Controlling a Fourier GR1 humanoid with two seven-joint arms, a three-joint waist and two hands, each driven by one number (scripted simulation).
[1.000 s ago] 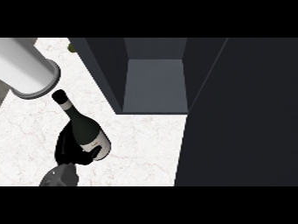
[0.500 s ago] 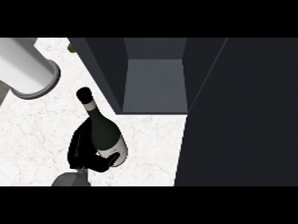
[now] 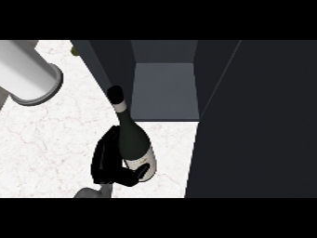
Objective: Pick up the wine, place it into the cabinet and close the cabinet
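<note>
The left hand, fingers curled round the wine bottle, has carried it rightward. Its neck now nears the open cabinet, so placing it inside looks next.

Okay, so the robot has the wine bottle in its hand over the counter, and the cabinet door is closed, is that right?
Not quite: the cabinet is open. The head view shows its grey inside, with the door swung out at the right. The rest holds: the left hand is curled round the wine bottle over the counter.
</note>
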